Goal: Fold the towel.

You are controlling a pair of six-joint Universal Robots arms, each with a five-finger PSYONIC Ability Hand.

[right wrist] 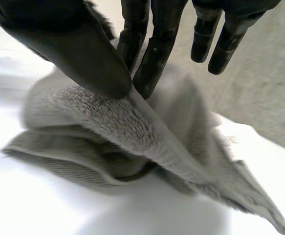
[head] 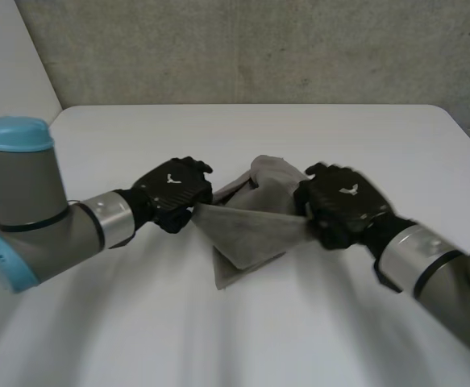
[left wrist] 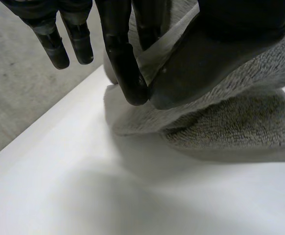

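Observation:
A grey towel (head: 251,226) lies crumpled in the middle of the white table (head: 243,129), with one edge pulled taut between my two hands. My left hand (head: 172,193) pinches the towel's left corner (left wrist: 152,51) between its thumb (left wrist: 196,63) and fingers (left wrist: 125,73). My right hand (head: 341,205) pinches the right corner (right wrist: 132,100) between its thumb (right wrist: 78,54) and fingers (right wrist: 157,54). Below the held edge, the rest of the towel (right wrist: 98,142) hangs in loose folds down to the table.
A grey wall (head: 259,48) stands behind the table's far edge. Bare table surface (head: 243,339) spreads in front of the towel and to both sides.

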